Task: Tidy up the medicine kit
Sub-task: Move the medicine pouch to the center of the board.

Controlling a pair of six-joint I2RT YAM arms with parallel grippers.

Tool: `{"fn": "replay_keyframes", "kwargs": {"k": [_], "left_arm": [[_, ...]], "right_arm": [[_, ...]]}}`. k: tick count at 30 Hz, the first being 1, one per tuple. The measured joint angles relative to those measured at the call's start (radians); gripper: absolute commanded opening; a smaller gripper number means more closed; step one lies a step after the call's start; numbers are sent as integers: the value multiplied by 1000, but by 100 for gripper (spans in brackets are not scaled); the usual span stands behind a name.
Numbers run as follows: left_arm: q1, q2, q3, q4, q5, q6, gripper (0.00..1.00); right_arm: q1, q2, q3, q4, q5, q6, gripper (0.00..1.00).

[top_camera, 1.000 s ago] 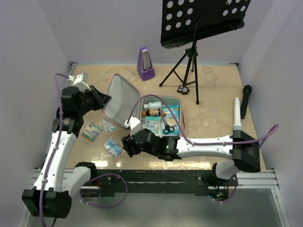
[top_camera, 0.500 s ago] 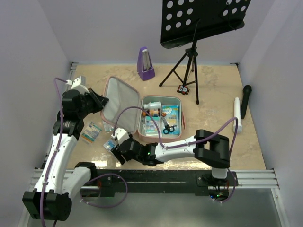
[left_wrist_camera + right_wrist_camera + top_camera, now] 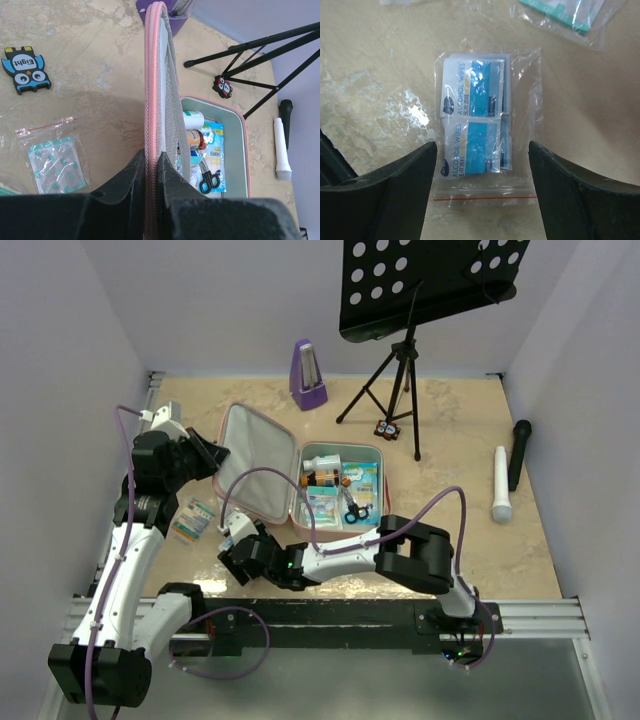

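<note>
I have the kit open on the table, left of centre. I judge it light and soft-sided, its lid floppy and best held by the stiffer zip rim. My left gripper pinches that rim, holding the lid raised. The base holds bottles, scissors and blue packets. My right gripper hangs wide over a bag of alcohol wipes near the kit.

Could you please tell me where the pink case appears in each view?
Top: pink case at centre, lid swung open to the left.
Left wrist: centre; left tool pinches the upright lid edge, tray at right.
Right wrist: not in it.
Shared landmark: scissors in the tray, top and left wrist.
</note>
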State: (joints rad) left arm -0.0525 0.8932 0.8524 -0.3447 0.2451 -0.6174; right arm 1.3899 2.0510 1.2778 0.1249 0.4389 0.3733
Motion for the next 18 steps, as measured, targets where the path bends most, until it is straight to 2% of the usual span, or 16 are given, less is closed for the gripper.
{"fn": "replay_keyframes", "kwargs": {"k": [4, 9, 13, 18], "left_arm": [[0, -3, 0, 0, 0, 0, 0], [0, -4, -1, 0, 0, 0, 0], [0, -6, -11, 8, -1, -2, 0], [1, -6, -14, 14, -3, -4, 0]], "right_arm": [[3, 31, 4, -19, 3, 3, 69], [3, 31, 5, -27, 14, 18, 47], [3, -1, -37, -24, 16, 43, 42], [4, -123, -164, -65, 14, 73, 39]]}}
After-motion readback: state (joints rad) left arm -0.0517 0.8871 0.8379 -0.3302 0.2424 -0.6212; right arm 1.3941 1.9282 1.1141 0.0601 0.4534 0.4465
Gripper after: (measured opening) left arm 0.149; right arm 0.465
